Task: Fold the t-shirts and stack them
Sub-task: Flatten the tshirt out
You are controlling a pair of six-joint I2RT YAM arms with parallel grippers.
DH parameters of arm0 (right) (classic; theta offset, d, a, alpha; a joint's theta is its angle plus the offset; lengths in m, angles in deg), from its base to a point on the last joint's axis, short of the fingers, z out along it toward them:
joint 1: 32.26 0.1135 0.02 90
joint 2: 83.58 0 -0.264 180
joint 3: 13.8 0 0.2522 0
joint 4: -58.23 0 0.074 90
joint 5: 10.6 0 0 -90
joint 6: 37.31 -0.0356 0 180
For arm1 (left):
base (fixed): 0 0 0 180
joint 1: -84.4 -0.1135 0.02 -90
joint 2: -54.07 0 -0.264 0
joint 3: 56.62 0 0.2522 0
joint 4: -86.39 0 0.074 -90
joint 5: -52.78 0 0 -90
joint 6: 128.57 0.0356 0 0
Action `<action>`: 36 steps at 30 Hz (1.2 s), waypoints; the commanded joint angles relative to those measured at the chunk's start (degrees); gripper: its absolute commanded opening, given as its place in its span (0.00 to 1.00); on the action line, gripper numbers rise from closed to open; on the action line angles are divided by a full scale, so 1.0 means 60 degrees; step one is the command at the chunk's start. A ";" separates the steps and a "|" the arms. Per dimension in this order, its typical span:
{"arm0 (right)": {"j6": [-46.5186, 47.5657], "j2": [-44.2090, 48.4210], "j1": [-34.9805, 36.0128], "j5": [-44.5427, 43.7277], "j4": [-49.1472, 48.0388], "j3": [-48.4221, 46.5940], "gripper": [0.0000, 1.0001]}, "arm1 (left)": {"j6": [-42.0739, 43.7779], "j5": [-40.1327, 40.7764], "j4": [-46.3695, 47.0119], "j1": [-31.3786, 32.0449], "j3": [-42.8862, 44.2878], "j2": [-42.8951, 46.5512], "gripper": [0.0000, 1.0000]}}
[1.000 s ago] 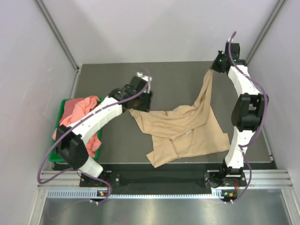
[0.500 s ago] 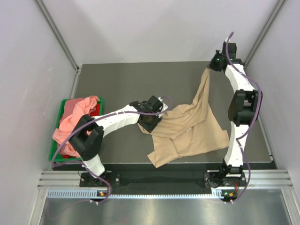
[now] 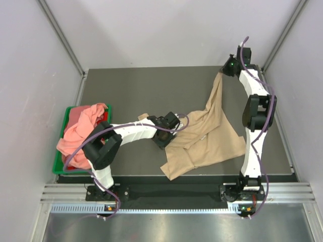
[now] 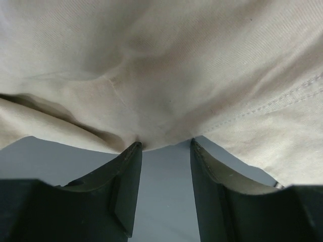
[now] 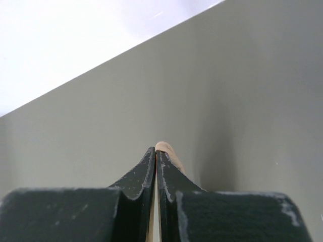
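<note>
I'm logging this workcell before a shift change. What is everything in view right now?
tan t-shirt: one, beige, crumpled on the table's right half, one corner raised at the far right.
pink t-shirts: count unclear, salmon, heaped in the bin.
green bin: one, green, at the table's left edge.
table: one, dark grey, under everything.
left arm: one, white and black, jaws open at the tan t-shirt's left edge.
right arm: one, white and black, jaws shut on the tan t-shirt's raised corner.

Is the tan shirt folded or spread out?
Neither neatly: the tan shirt lies rumpled on the table, one end held by the right end effector.
</note>
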 commanded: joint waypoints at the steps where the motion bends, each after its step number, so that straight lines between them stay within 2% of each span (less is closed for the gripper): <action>1: -0.0237 -0.0135 -0.0029 0.0283 -0.0849 -0.0598 0.00 | 0.0155 0.0648 0.0537 0.0033 -0.0047 -0.0381 0.47; 2: -0.0252 -0.0150 -0.0029 0.0312 -0.0864 -0.0612 0.00 | 0.0140 0.0736 0.0596 0.0019 -0.0017 -0.0513 0.45; 4: -0.0252 -0.0180 -0.0014 0.0458 -0.0777 -0.0612 0.00 | 0.0155 0.1073 0.0670 0.0019 0.0143 -0.0587 0.22; 5: -0.0208 -0.0180 0.0015 0.0488 -0.0689 -0.0598 0.02 | 0.0140 0.1204 0.0684 0.0019 0.0187 -0.0558 0.13; 6: -0.0179 -0.0035 0.0001 0.0503 -0.0442 -0.0598 0.07 | 0.0140 0.1351 0.0699 0.0019 0.0246 -0.0500 0.00; 7: -0.0135 0.0039 0.0001 0.0489 -0.0265 -0.0598 0.24 | 0.0140 0.1338 0.0655 0.0019 0.0435 -0.0412 0.00; 8: -0.0033 0.0185 0.0001 0.0474 -0.0046 -0.0569 0.33 | -0.0193 0.1294 0.0568 0.0033 0.0582 -0.0237 0.00; 9: 0.0012 0.0534 0.0001 0.0416 0.0420 -0.0496 0.46 | -0.0269 0.1178 0.0364 0.0034 0.0757 -0.0120 0.00; 11: 0.0056 0.1425 0.0001 0.0050 0.0993 0.0173 0.54 | -0.0576 0.0929 0.0216 0.0019 0.1387 0.0261 0.00; 12: -0.0002 0.1823 0.0001 -0.0212 0.1112 0.0599 0.63 | -0.0737 0.0971 0.0187 0.0019 0.1607 0.0407 0.00; 13: -0.0075 0.2219 0.0001 -0.0360 0.1215 0.1082 0.65 | -0.1072 0.1044 0.0201 0.0004 0.2044 0.0612 0.00; 16: -0.0426 0.4034 0.0001 -0.1179 0.1538 0.3380 0.68 | -0.1673 0.1016 0.0187 -0.0287 0.2983 0.0731 0.00; 17: -0.0761 0.4952 0.0001 -0.1413 0.1625 0.4634 0.68 | -0.1836 0.0885 0.0099 -0.0448 0.3247 0.0688 0.00; 22: -0.1394 0.7083 0.0146 -0.2382 0.2547 0.7555 0.69 | -0.2933 -0.0199 -0.0297 -0.1604 0.4712 0.0277 0.00; 26: -0.1965 0.8663 0.0805 -0.3012 0.3003 0.9433 0.68 | -0.3447 -0.0185 0.0053 -0.2133 0.4934 0.0467 0.00; 30: -0.2667 0.9501 0.1464 -0.3611 0.3077 1.0928 0.67 | -0.4209 -0.1151 0.0142 -0.2938 0.5168 0.0395 0.00; 34: -0.3356 0.9869 0.1977 -0.3877 0.2755 1.2406 0.66 | -0.4503 -0.1443 0.0084 -0.3466 0.5169 0.0365 0.00; 36: -0.3474 0.9854 0.2022 -0.4109 0.2754 1.2644 0.66 | -0.4489 -0.1315 0.0055 -0.3569 0.5096 0.0408 0.00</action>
